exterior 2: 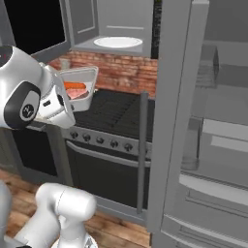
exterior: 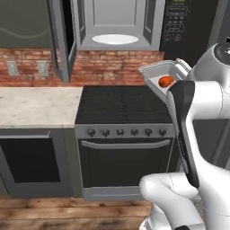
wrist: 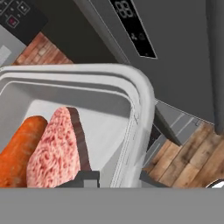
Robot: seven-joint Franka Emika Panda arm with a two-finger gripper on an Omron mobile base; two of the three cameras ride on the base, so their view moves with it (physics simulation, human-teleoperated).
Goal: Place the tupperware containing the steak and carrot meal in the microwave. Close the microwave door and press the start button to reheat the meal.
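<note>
The end effector (wrist: 114,180) is gripping the tupperware (wrist: 87,96) by its flared rim, one dark fingertip (wrist: 85,178) sitting inside on the smooth translucent floor and the other outside the rounded wall, and is holding the tub in the air above the black ridged stove (exterior: 123,105). Inside the tub, the glossy orange carrot (wrist: 17,153) is lying at 9 o'clock of the grainy pink steak (wrist: 54,151), touching it. The microwave (exterior: 117,24), at 11 o'clock from the tub in the left base view, is standing with its grey-framed microwave door (exterior: 60,38) swung wide, showing the white round turntable plate (exterior: 115,39).
</note>
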